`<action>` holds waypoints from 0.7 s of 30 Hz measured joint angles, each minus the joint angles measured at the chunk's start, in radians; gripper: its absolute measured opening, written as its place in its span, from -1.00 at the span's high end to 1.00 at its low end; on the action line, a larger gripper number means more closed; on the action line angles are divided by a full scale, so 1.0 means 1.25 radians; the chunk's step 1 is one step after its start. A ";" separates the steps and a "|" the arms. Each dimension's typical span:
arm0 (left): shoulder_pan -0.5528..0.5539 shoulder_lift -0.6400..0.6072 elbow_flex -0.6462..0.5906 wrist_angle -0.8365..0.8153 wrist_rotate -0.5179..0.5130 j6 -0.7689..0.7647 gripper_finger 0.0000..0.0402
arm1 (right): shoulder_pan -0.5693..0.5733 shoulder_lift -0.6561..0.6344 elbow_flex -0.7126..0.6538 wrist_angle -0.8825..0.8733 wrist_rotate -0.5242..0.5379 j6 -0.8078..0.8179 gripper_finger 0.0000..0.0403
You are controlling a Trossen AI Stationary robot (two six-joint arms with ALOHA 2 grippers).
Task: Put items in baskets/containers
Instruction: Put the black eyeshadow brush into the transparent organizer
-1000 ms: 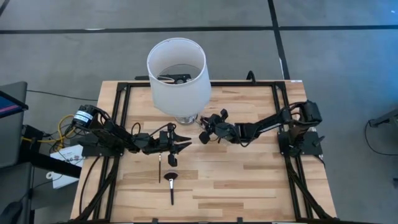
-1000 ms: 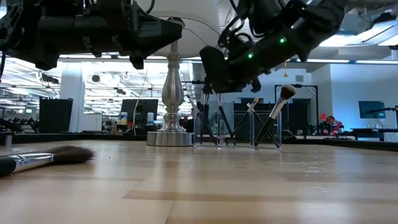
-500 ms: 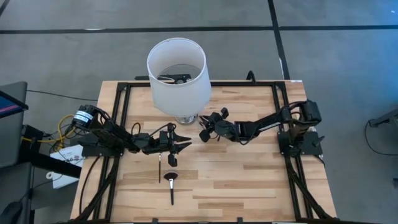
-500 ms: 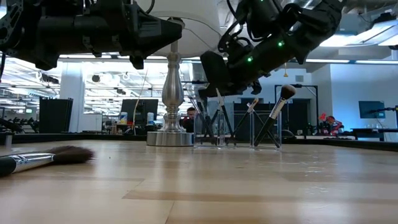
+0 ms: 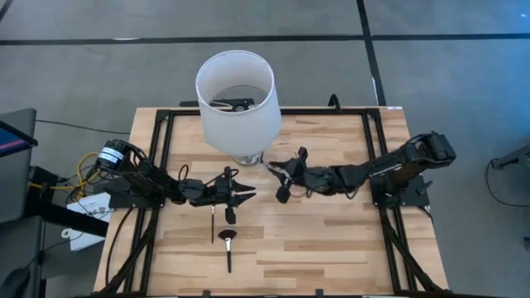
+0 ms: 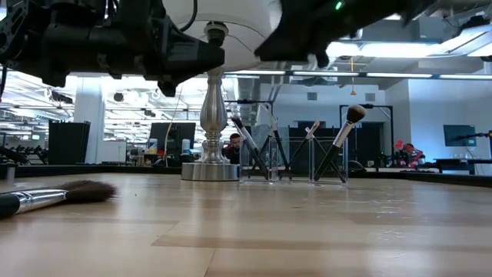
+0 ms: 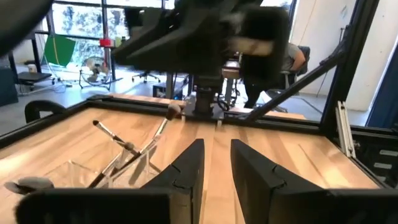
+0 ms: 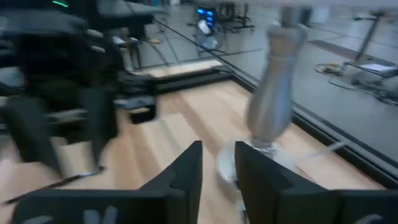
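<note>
1. Clear plastic tray (image 6: 292, 178) stands on the wooden table (image 5: 331, 240) just right of the lamp base (image 6: 211, 171), with several brushes (image 6: 339, 145) leaning upright in it.
2. Two more brushes lie on the table nearer the front: a thin one (image 5: 213, 222) just below the left gripper (image 5: 247, 194), and a fan-headed one (image 5: 228, 245) a little nearer still.
3. Left gripper hovers left of centre, fingers (image 7: 186, 171) nearly together with a narrow gap, clasping nothing.
4. Right gripper (image 5: 277, 178) hangs above the table near the tray, fingers (image 8: 186, 171) slightly parted, empty.
5. White lampshade (image 5: 235, 99) covers the table's far middle.
</note>
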 joint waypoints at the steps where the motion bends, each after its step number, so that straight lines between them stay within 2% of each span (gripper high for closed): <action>1: -0.003 0.000 0.000 -0.006 0.000 -0.003 0.62 | 0.013 -0.008 0.000 -0.001 0.000 -0.001 0.54; 6: -0.020 0.000 0.000 -0.031 -0.003 -0.050 0.62 | 0.071 -0.020 0.000 0.011 -0.017 -0.035 0.33; 12: -0.058 0.000 0.000 -0.102 -0.003 -0.088 0.60 | 0.092 -0.020 0.000 0.062 -0.020 -0.082 0.12; 17: -0.078 -0.005 0.000 -0.142 -0.009 -0.110 0.44 | 0.091 -0.020 0.000 0.067 -0.020 -0.082 0.03; 21: -0.079 -0.081 0.002 -0.256 -0.066 -0.101 0.29 | 0.091 -0.019 0.000 0.072 -0.020 -0.082 0.02</action>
